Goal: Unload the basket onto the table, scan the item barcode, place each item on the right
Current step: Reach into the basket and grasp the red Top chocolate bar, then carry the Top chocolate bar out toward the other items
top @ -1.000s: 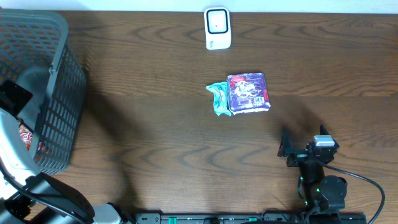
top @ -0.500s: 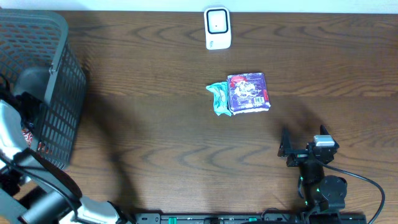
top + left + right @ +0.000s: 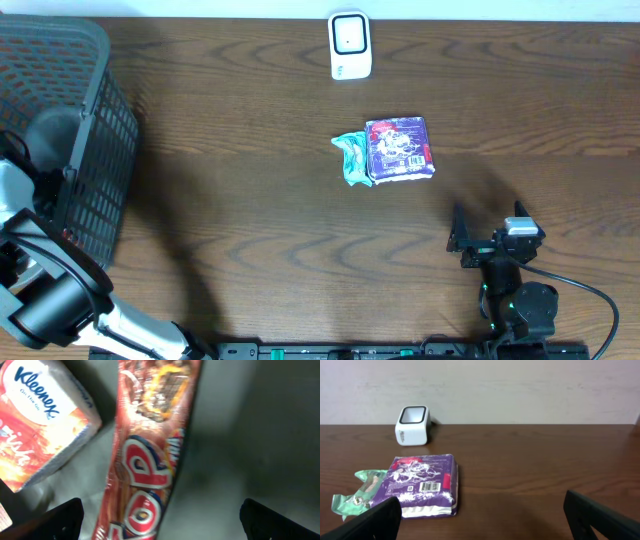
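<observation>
Left gripper (image 3: 160,522): jaws wide, gripping nothing, down in the basket (image 3: 100,150) over a red snack packet (image 3: 150,445); Kleenex pack (image 3: 45,415) beside it. Contact: cannot tell.
Right gripper (image 3: 480,520): wide, empty, low over the table (image 3: 545,460).
Ahead: purple packet (image 3: 422,482), barcode showing, touching a green wrapper (image 3: 362,490); scanner (image 3: 412,425) beyond, by the wall.

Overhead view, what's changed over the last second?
The left arm shifted at the basket, its lower link swinging toward the left edge. Its fingers are open above a red pack; nothing was gripped or released. The right arm, purple pack, green wrapper and scanner stayed put.
</observation>
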Robot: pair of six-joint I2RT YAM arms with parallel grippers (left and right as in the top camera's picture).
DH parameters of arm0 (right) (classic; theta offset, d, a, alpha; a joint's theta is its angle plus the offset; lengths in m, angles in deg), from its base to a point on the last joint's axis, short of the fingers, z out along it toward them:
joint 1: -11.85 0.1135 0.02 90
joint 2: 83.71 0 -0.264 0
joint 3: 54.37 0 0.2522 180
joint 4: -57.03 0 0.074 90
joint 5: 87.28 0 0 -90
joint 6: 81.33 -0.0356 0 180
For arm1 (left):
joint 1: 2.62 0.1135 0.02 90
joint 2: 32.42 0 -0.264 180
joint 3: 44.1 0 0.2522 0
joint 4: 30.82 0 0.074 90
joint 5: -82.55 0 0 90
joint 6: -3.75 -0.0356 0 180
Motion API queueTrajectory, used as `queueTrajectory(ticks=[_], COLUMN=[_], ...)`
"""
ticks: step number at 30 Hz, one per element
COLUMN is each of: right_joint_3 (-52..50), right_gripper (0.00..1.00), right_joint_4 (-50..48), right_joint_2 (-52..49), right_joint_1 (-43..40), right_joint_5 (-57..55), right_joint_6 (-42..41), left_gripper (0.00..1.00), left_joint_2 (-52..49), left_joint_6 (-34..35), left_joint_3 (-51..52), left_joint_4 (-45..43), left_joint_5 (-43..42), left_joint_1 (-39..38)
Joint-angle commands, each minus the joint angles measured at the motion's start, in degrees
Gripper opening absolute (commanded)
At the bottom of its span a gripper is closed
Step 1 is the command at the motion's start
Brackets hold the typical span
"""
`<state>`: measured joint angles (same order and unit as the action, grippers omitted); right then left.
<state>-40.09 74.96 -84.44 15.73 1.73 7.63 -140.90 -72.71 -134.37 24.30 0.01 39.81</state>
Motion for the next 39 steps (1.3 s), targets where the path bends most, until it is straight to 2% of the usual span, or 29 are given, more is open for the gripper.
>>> queueTrajectory(ticks=[1,11,16,25,27,29,32,33,39], right_joint_3=[-0.2,-0.2,-0.2,-0.2,-0.2,-0.2,-0.2,-0.2,-0.2], right_gripper=[0.99,0.99,0.99,0.99,0.99,0.99,0.99,0.99,0.99], right_joint_4=[0.09,0.09,0.09,0.09,0.11,0.09,0.09,0.09,0.09], right_joint_2=[0.24,0.24,0.24,0.24,0.24,0.24,0.24,0.24,0.24], right_joint_1=[0.39,0.39,0.39,0.39,0.39,0.39,0.39,0.39,0.39], right_joint_5=[0.07,0.07,0.07,0.07,0.07,0.07,0.07,0.07,0.07], right_joint_6=[-0.59,-0.59,-0.59,-0.59,-0.59,-0.59,-0.59,-0.59,-0.59], left_gripper=[0.99,0.98,0.84,0.82,0.66,0.41,0.11,0.08,0.07], left_joint_2=[-1.73,-4.17,-4.98,-7.41,-7.43,-7.43,-7.43,-7.43,-6.56], left_joint_6=[0.55,0.55,0.55,0.52,0.52,0.52,0.55,0.52,0.55], left_joint_3=[0.35,0.46,0.55,0.55,0.55,0.55,0.55,0.55,0.52], left_joint_4=[0.22,0.72,1.25,1.68,1.64,1.66,1.68,1.7,2.16], left_joint_5=[1.11,0.5,0.5,-2.54,-2.51,-2.51,-2.54,-2.54,-2.56], left_joint_1=[1.53,1.75,1.75,1.75,1.75,1.75,1.75,1.75,1.75])
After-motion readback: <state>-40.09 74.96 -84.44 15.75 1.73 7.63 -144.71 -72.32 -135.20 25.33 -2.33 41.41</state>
